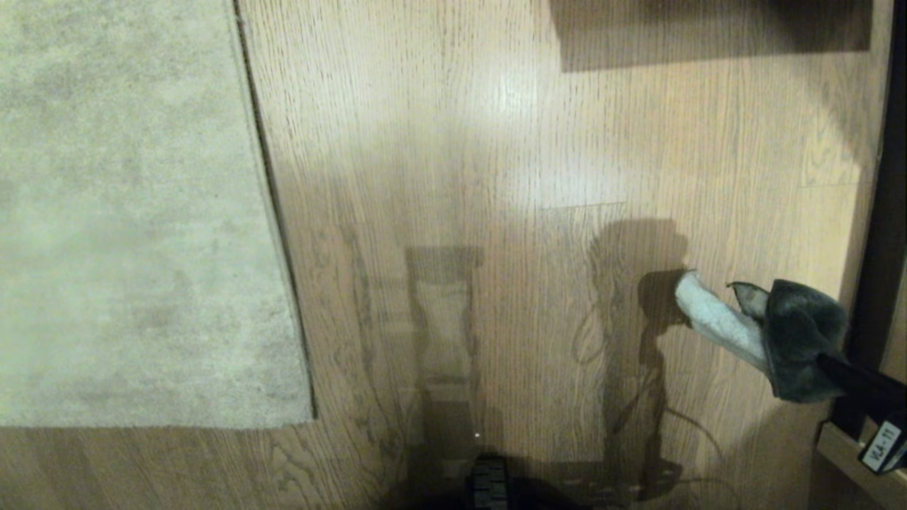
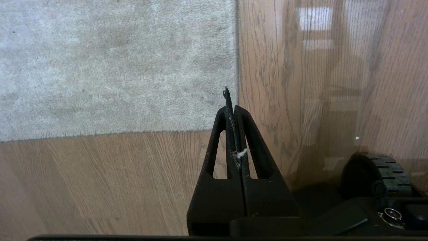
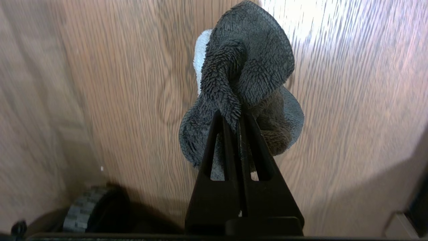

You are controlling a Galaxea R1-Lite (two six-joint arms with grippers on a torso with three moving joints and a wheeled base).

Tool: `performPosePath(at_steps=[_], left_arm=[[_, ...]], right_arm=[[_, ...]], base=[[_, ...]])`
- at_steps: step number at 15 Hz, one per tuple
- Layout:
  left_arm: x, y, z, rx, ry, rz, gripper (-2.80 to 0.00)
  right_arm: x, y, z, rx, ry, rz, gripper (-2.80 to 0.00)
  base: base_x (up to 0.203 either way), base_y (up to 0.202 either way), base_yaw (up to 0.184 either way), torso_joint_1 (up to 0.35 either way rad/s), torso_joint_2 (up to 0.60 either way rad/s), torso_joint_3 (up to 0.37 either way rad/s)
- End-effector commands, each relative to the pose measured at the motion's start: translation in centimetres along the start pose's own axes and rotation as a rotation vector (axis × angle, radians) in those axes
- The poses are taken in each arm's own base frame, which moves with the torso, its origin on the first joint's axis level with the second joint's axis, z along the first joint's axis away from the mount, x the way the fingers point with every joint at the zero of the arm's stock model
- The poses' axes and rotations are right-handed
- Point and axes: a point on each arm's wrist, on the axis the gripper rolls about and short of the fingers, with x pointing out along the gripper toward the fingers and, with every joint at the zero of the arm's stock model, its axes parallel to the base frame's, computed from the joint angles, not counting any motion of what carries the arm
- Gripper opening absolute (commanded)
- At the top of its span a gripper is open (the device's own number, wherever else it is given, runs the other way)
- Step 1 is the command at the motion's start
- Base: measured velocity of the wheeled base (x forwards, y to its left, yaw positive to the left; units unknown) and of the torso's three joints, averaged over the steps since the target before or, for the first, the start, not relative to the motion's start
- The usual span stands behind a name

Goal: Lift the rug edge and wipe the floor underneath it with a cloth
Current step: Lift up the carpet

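The pale grey-beige rug (image 1: 134,212) lies flat on the left of the wood floor (image 1: 496,177). Its rug edge (image 1: 273,205) runs from the far side down to a near corner. At the far right my right gripper (image 1: 825,365) is shut on the cloth (image 1: 786,333), which hangs above the floor with its whitish side (image 1: 712,315) drooping leftward. From the right wrist, the dark fluffy cloth (image 3: 247,67) bunches out beyond the shut right gripper (image 3: 234,115). My left gripper (image 2: 233,108) is shut and empty, with a bit of white fluff stuck between its fingers. It hovers near the rug's corner, by the rug edge (image 2: 236,50).
A dark upright furniture or wall edge (image 1: 886,212) borders the floor on the right, with a pale ledge (image 1: 843,443) below it. My base wheel (image 2: 384,174) sits close to the left gripper, and the same wheel (image 3: 83,211) shows by the right one. A dark shadow (image 1: 708,35) lies across the far floor.
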Motion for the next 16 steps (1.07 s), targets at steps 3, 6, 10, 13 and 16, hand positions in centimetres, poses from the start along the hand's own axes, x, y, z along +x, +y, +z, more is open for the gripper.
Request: performPosePath(at_steps=[3, 6, 10, 13, 16], left_arm=[[0.0, 0.0, 0.0, 0.0, 0.002, 0.0, -2.8], [0.0, 0.0, 0.0, 0.0, 0.002, 0.0, -2.8], [0.0, 0.0, 0.0, 0.0, 0.002, 0.001, -2.8], [0.0, 0.0, 0.0, 0.0, 0.002, 0.0, -2.8], [0.0, 0.0, 0.0, 0.0, 0.002, 0.001, -2.8]], right_arm=[[-2.6, 0.4, 0.0, -0.013, -0.035, 0.003, -2.8], [-4.9, 0.8, -0.7, -0.009, -0.032, 0.003, -2.8], [-8.3, 1.3, -2.7, -0.003, -0.025, 0.004, -2.8], [-10.4, 1.7, -4.5, -0.001, -0.021, 0.004, -2.8], [-10.9, 1.7, -5.3, 0.006, 0.021, -0.002, -2.8]], base=[[0.0, 0.0, 0.0, 0.0, 0.0, 0.0], [0.0, 0.0, 0.0, 0.0, 0.0, 0.0], [0.0, 0.0, 0.0, 0.0, 0.0, 0.0], [0.0, 0.0, 0.0, 0.0, 0.0, 0.0], [0.0, 0.0, 0.0, 0.0, 0.0, 0.0]])
